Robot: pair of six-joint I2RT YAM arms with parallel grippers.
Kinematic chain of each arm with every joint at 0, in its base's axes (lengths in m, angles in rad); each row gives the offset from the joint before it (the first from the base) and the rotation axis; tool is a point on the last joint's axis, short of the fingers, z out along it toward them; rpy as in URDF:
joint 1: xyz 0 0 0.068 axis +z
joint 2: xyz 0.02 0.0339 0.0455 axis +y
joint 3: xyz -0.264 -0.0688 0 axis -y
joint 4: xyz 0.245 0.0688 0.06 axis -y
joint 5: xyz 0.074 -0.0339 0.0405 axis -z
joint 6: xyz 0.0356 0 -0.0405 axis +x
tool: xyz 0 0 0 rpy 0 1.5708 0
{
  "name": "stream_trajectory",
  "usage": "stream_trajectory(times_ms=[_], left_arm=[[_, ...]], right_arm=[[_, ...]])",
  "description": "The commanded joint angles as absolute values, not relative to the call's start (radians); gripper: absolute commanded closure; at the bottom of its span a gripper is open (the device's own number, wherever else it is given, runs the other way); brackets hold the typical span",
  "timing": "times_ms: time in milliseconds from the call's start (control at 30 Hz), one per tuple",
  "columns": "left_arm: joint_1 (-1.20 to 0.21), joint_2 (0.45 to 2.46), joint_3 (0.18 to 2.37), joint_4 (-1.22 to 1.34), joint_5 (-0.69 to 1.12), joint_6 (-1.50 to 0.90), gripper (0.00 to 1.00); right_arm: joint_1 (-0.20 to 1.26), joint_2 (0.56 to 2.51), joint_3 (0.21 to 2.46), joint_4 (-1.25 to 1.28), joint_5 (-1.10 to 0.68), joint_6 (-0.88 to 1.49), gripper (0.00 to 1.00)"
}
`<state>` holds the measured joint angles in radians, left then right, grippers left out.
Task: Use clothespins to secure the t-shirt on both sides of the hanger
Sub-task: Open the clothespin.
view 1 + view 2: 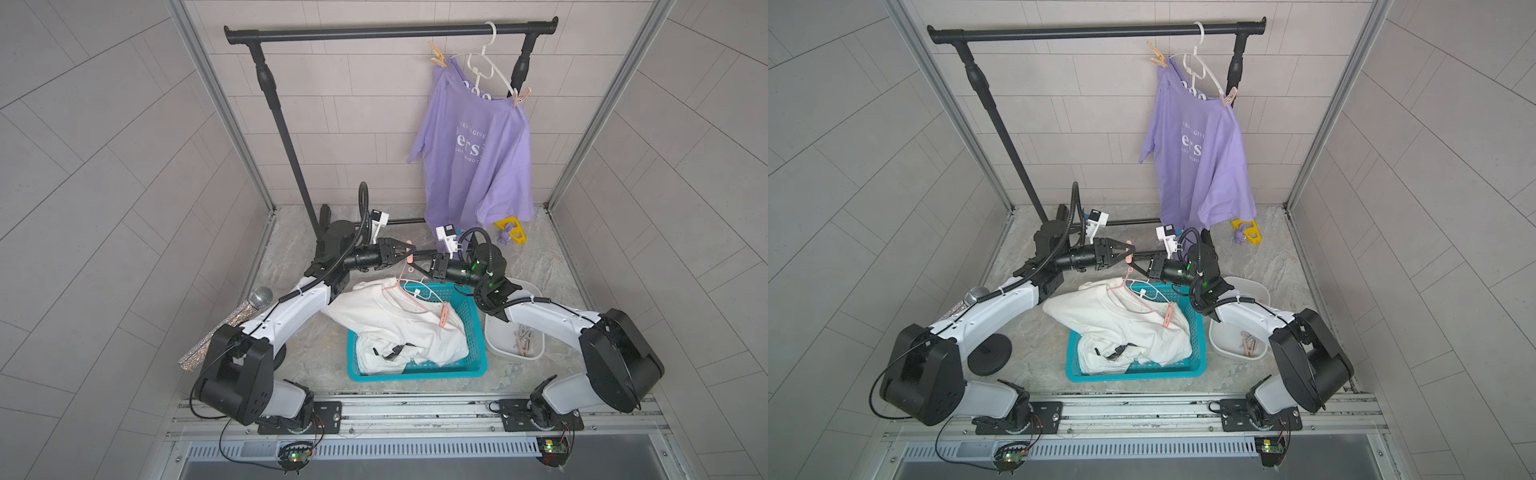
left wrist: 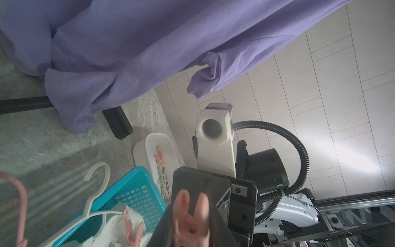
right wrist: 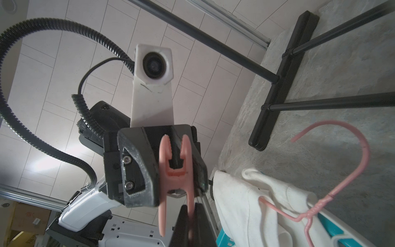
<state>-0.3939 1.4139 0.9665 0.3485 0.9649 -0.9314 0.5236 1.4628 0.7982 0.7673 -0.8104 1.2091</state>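
The salmon-pink clothespin (image 3: 174,173) is sitting between the two tools, with its long side running crosswise to the line between them. The right tool (image 3: 190,223) is pinching one end tight. The left tool (image 1: 407,251) is hugging the two legs at the other end and seems to be gripping them, though that is hard to see. The white t-shirt (image 1: 395,328) on its pink hanger (image 3: 366,153) is lying below both tools in the teal basket (image 1: 415,372). Its unpinned shoulder is nearer the left tool.

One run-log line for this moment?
phase: mid-air handover | right gripper: shut on pink clothespin | left gripper: jaws flank it, grip unclear | white t-shirt: lying in teal basket
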Motion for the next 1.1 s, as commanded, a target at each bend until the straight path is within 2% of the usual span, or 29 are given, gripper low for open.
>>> stream_trajectory(times_ms=[0,67,167,333,467,700,867,1067], left_arm=[[-0.388,1.418,0.967,0.396,0.980,-0.928,0.75],[-0.389,1.418,0.966,0.396,0.981,-0.928,0.76],[-0.388,1.414,0.965,0.396,0.976,-0.936,0.77],[-0.387,1.391,0.965,0.377,0.944,-0.953,0.78],[-0.388,1.365,0.950,0.372,0.885,-0.982,0.81],[-0.392,1.314,0.910,0.361,0.719,-1.055,0.81],[-0.405,1.298,0.882,0.387,0.655,-1.120,0.80],[-0.438,1.295,0.813,0.533,0.599,-1.218,0.80]], right_arm=[[0.528,1.470,0.798,0.805,-0.825,1.224,1.00],[0.529,1.469,0.798,0.803,-0.825,1.223,1.00],[0.528,1.464,0.790,0.801,-0.819,1.224,0.89],[0.528,1.424,0.761,0.769,-0.774,1.206,0.60],[0.529,1.381,0.733,0.757,-0.720,1.206,0.49],[0.551,1.292,0.695,0.711,-0.571,1.198,0.37],[0.590,1.274,0.697,0.722,-0.483,1.215,0.36],[0.633,1.299,0.696,0.781,-0.389,1.264,0.35]])
